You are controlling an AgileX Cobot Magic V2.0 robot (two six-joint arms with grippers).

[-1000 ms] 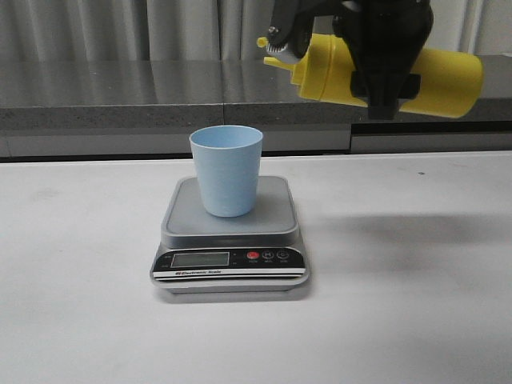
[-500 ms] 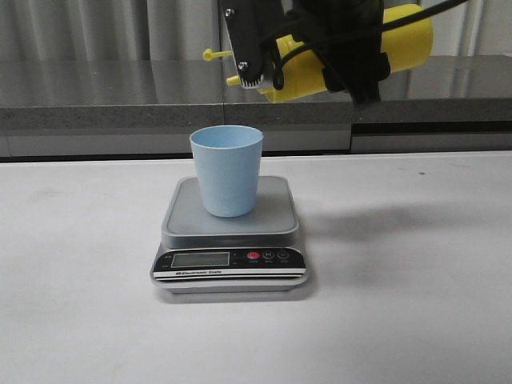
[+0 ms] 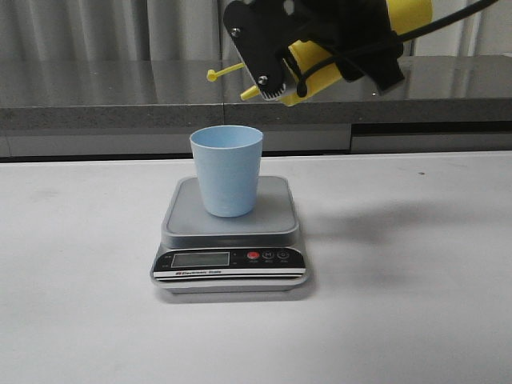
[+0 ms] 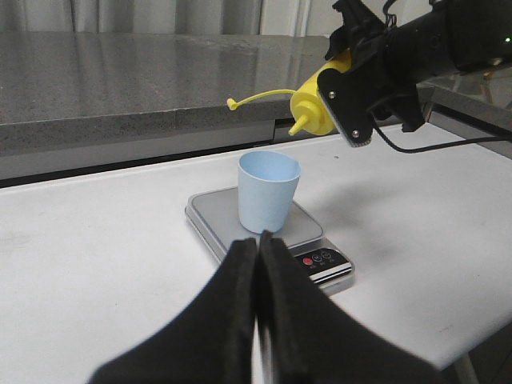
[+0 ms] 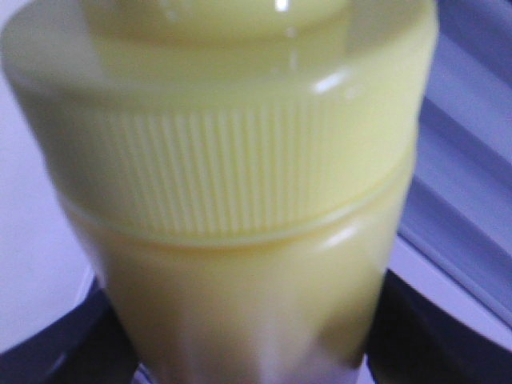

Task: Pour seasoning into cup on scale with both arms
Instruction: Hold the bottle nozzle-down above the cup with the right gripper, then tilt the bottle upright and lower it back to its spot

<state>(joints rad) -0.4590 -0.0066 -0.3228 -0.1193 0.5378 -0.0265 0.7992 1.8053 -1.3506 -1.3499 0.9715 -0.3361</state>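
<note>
The pale blue cup (image 3: 226, 170) stands upright on the grey platform of the scale (image 3: 276, 214). My right gripper (image 3: 320, 48) is shut on the yellow seasoning bottle (image 3: 308, 70) and holds it tilted above and right of the cup, nozzle down-left, with its small tethered cap (image 3: 212, 76) dangling. The bottle's ribbed cap fills the right wrist view (image 5: 240, 184), with dark fingers (image 5: 56, 344) either side. My left gripper (image 4: 258, 242) is shut and empty, hovering high in front of the cup (image 4: 268, 192) and scale (image 4: 214, 218). The bottle (image 4: 310, 108) also shows there.
The scale's black front panel with display and red button (image 3: 253, 256) faces me. A grey stone counter ledge (image 3: 96, 96) runs behind the white table (image 3: 416, 304).
My right gripper has swung the bottle left and tipped it further, so the nozzle now points down toward the cup's rim. Cup, scale and left gripper have not moved.
</note>
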